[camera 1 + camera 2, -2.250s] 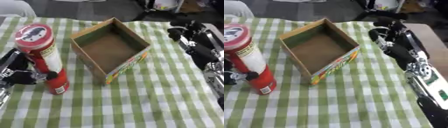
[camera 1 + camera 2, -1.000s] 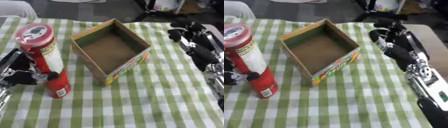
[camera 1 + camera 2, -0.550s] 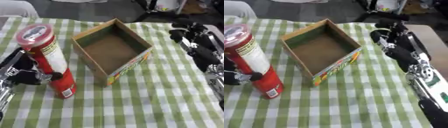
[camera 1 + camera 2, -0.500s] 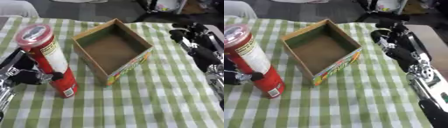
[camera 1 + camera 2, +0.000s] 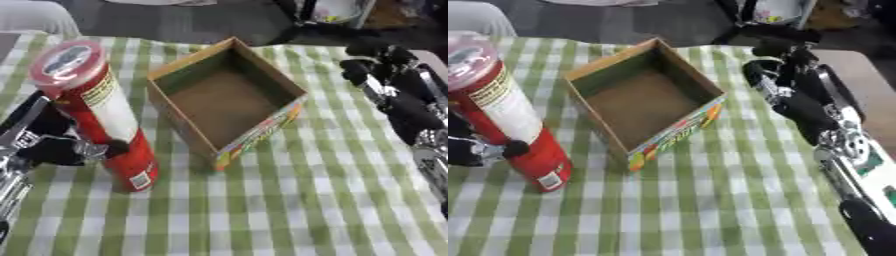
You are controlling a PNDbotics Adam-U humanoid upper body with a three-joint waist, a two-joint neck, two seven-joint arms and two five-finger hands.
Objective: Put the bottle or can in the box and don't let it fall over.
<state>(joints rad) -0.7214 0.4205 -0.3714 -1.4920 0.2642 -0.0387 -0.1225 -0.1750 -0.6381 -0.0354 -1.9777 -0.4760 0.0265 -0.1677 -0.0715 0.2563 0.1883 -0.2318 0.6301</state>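
Green-checked surface [image 5: 289, 200]: left hand [image 5: 48, 145] clamped low on tall red chip can [image 5: 96, 107], tilted, just beside open cardboard box [image 5: 223, 97]. Right hand [image 5: 785, 82] idle near box, fingers curled, empty. Risk: low grip, top-heavy can tips or catches box rim.

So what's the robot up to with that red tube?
The robot's left hand is curled round a tall red can, which leans a little beside an open cardboard box on a green checked tablecloth. The can is outside the box, which holds nothing. The right hand is on the far side of the box, touching neither.
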